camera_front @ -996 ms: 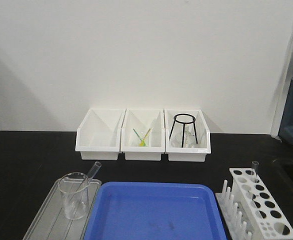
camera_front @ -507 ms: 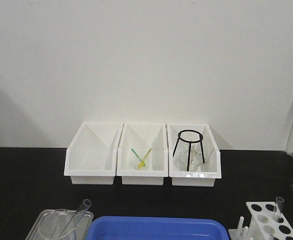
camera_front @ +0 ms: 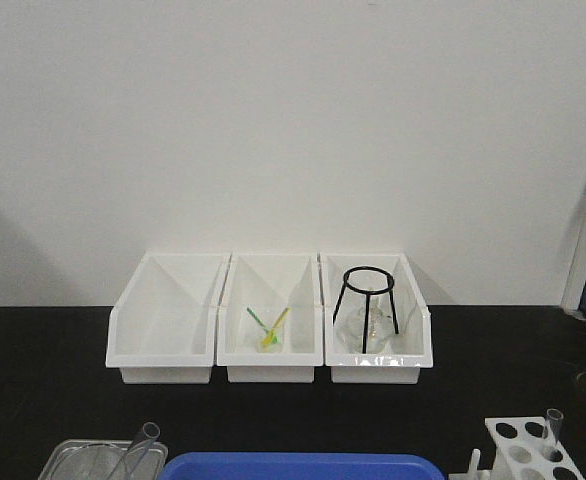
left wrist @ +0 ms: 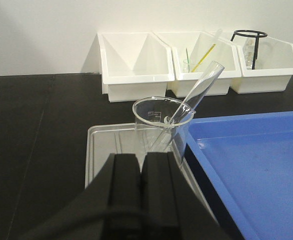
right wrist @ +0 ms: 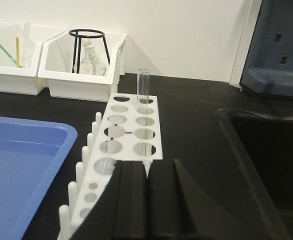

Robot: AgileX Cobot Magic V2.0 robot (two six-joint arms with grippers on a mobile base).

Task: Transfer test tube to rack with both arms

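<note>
**Tube leans in beaker as both arms stand off**

Your left gripper [left wrist: 141, 161] looks out over the grey tray [left wrist: 101, 150]. Its two black fingers are pressed together with only a thin seam between them, holding nothing and touching nothing. Straight ahead of it, a shade to the right, stands the beaker [left wrist: 159, 125], and in it the test tube [left wrist: 200, 87] (the one you have to move).

The tube's long axis runs on a slant. Its foot is down inside the beaker and its body rests against the glass lip. The open rim points up, away from the gripper and to the right, toward the white bins [left wrist: 136, 70]. Your next move turns on this relation — the free upper stretch of the tube lies above and beyond the beaker's lip. By my reading, the fingers will have to spread first, then close across that slant rather than along it.

The left arm is plainly the nearer one. Your right gripper [right wrist: 147, 167] is well apart from the tube, on the far side of the blue tray [right wrist: 21, 165]. It hovers at the near end of the rack [right wrist: 129, 145], fingers likewise pressed together and empty. A second tube [right wrist: 143, 90] stands upright in a far hole of the rack, and the holes around it are free. Nothing is lifted yet — the task looks to be at its very start.
</note>
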